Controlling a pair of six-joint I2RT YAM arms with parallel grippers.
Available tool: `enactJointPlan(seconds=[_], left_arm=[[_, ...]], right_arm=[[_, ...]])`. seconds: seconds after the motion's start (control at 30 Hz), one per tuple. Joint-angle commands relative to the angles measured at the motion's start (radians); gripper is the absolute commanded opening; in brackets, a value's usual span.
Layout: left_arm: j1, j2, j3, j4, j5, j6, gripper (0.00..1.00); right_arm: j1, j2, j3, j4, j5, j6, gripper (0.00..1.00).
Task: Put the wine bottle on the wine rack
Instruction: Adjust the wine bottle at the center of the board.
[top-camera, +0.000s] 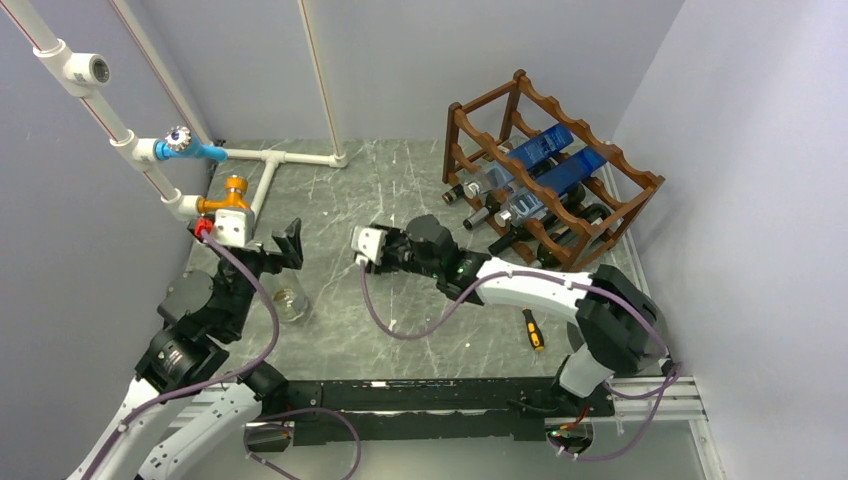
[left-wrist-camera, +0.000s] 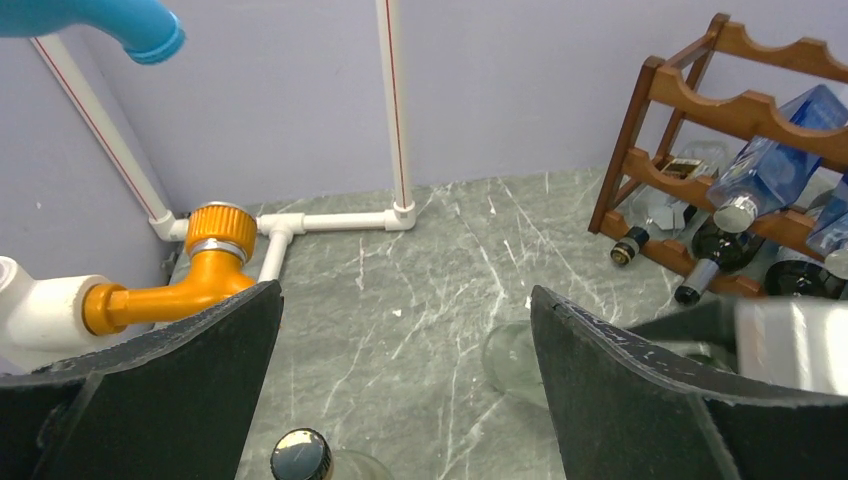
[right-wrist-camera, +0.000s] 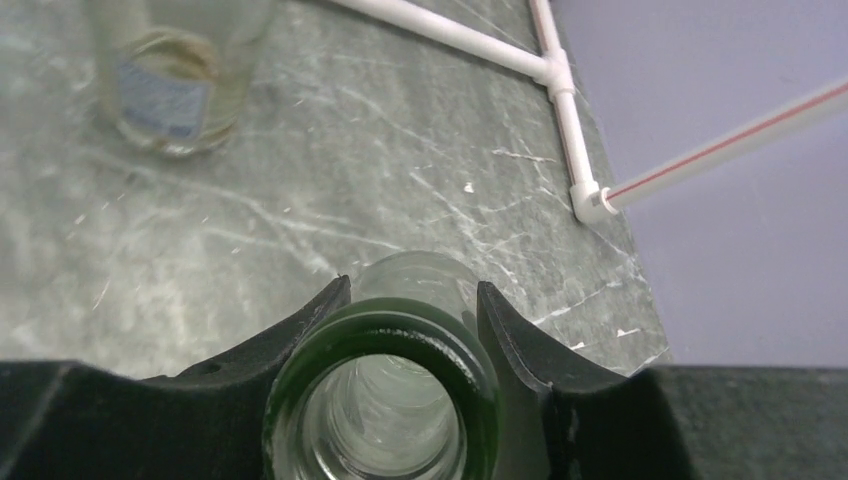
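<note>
Wine bottle (right-wrist-camera: 382, 332): green-rimmed glass, neck clamped between right gripper (right-wrist-camera: 412, 290) fingers, centre of the top view, well apart from wine rack (top-camera: 455, 135) at upper right. Left gripper (left-wrist-camera: 405, 300) spread wide, holding nothing, above a capped clear bottle (left-wrist-camera: 300, 455). Risks, as judged: a neck-only hold may let the body pivot or slip; the rack carries several stored bottles (top-camera: 545, 150), so a misjudged cradle means a knock.

Wide-spread gripper (left-wrist-camera: 405, 300), wine rack (left-wrist-camera: 697, 93) beyond.
</note>
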Motion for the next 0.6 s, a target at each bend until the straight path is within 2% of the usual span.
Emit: enactJointPlan(seconds=[0.0,0.17,0.33,0.57], left_arm=[[0.018,0.040,0.013,0.016,0.005,-0.022,1.00],[0.042,0.068,0.008,0.018,-0.016,-0.023,1.00],[0.042,0.119,0.020,-0.034,-0.016,-0.078,1.00],[0.045,0.294,0.081,-0.172,0.155,-0.203,0.99]], right_arm=[[0.067,-0.111,-0.068,-0.035,0.023,-0.165,0.00],[0.137,-0.100,-0.142,0.013,0.125,-0.238,0.00],[0.251,-0.036,-0.190,0.056,0.330,-0.362,0.00],[0.332,0.028,-0.299,0.157,0.460,-0.420,0.00]])
